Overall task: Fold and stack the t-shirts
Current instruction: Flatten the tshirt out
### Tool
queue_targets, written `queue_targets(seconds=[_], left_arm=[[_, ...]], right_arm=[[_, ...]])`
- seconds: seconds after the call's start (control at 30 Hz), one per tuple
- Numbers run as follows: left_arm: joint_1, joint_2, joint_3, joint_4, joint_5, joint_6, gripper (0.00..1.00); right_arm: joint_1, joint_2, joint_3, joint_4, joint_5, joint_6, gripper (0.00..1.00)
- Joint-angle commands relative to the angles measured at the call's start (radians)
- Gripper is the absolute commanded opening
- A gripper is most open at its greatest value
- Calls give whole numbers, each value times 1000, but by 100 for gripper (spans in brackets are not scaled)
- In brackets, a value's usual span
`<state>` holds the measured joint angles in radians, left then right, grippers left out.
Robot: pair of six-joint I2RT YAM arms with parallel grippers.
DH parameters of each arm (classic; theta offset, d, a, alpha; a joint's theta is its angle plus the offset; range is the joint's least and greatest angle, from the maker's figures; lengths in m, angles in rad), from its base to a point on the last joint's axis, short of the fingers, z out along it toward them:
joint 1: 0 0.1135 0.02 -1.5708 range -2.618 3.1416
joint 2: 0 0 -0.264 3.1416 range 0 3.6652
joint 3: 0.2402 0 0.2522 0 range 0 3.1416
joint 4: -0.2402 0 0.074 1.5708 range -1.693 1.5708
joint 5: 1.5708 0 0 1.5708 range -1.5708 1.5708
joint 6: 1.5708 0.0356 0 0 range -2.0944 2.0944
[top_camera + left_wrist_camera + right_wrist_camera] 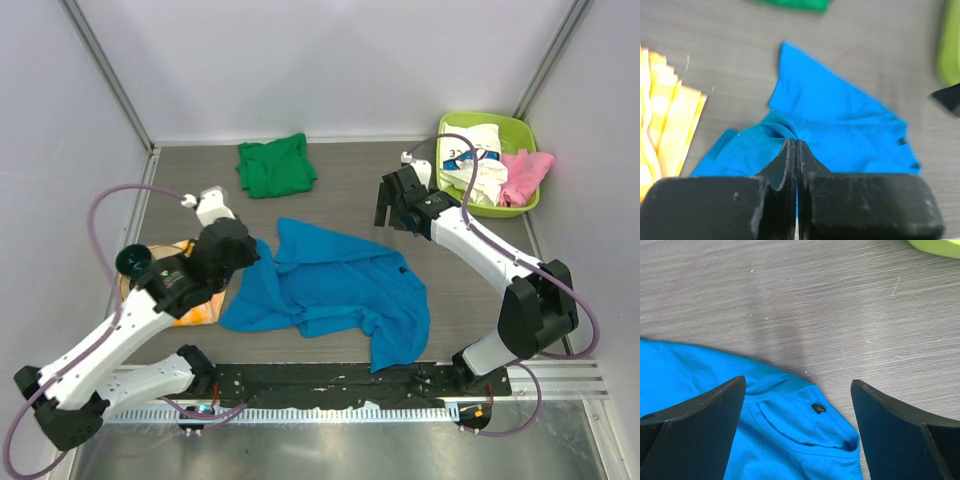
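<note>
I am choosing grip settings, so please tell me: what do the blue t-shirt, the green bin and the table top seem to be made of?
The blue t-shirt: soft knit cloth, probably cotton, matte; it creases and shows a stitched collar.
The green bin: likely moulded plastic, with a smooth, slightly glossy rim.
The table top: grey wood-grain surface, perhaps laminate; fine streaks, matte.

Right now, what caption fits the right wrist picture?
Open right gripper poised above the collar of the blue t-shirt on the grey table.

Overhead camera looks down; both close wrist cameras share blue t-shirt.
</note>
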<state>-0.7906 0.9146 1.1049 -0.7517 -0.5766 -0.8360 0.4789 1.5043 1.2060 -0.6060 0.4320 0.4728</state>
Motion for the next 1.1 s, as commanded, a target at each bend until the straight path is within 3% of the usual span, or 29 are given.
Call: queue_targets(seconds=[0.0,0.2,0.53,1.07], left_arm=[[7,85,-173,32,76,-67,0],[5,101,-336,137,103,-158,0],[5,58,-361,69,34,-156,0],[5,-170,-622,-31,4,-373,0]], right_arm=[[42,31,41,41,-51,-32,92],[188,97,61,68,-133,-79,92],[456,247,177,74,-145,-192,89],[504,635,550,66,-85,-250,82]])
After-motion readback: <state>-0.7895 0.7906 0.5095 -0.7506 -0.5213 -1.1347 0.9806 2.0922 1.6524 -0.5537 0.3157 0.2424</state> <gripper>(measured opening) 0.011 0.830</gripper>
